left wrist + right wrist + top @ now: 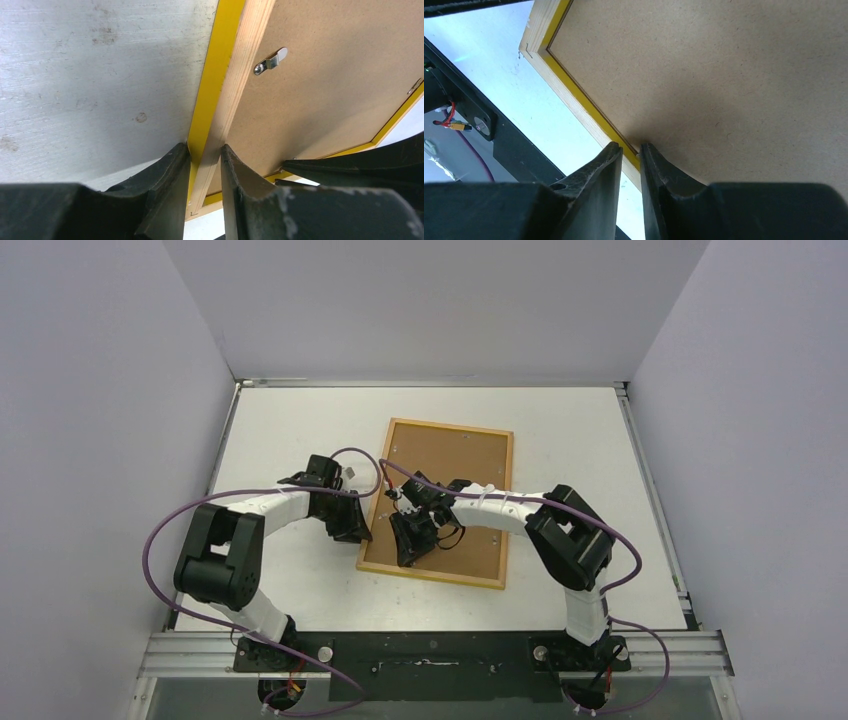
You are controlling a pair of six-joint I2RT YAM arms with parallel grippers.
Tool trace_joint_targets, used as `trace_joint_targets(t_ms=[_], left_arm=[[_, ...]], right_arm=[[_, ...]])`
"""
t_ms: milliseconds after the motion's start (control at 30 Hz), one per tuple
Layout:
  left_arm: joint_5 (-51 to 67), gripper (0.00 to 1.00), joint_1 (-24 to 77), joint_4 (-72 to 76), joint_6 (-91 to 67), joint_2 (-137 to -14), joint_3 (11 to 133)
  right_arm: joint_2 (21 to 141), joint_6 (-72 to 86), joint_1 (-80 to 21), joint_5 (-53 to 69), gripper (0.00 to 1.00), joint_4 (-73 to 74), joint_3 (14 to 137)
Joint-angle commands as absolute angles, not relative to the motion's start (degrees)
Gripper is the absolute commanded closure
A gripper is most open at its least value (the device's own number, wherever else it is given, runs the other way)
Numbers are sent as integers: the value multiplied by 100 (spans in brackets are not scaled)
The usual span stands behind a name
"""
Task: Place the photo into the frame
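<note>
The frame (pixel 450 426) lies face down in the middle of the table, its light-wood back up and a yellow lip showing. A brown backing board (pixel 455 465) fills it. The photo is hidden. My left gripper (pixel 354 531) sits at the frame's left rail; in the left wrist view the gripper (pixel 206 150) is shut on that rail (pixel 240 75), one finger on each side. My right gripper (pixel 406 554) is at the near part of the frame. In the right wrist view its fingertips are at a small metal clip on the board's edge, beside the near rail (pixel 574 107).
A small metal turn clip (pixel 270 61) on the backing board points away from the left rail. White walls enclose the table on three sides. The black base rail (pixel 430 655) runs along the near edge. Purple cables loop off both arms.
</note>
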State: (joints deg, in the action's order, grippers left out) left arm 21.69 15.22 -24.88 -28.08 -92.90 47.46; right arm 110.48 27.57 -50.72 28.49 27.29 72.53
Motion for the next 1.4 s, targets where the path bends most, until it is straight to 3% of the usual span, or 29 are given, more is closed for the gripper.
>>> trace_joint_targets(t_ms=[0, 633, 1367], left_arm=[[1610, 75, 1514, -2648, -2828, -9617, 4676], [1392, 76, 1424, -2785, -2864, -9763, 4655], [1361, 77, 1356, -2861, -2832, -9897, 4726]], right_arm=[[11037, 2611, -5111, 3023, 77, 3144, 7135], [11013, 2458, -5113, 3101, 62, 3500, 6973], [11345, 1855, -5211, 2857, 60, 4077, 7200]])
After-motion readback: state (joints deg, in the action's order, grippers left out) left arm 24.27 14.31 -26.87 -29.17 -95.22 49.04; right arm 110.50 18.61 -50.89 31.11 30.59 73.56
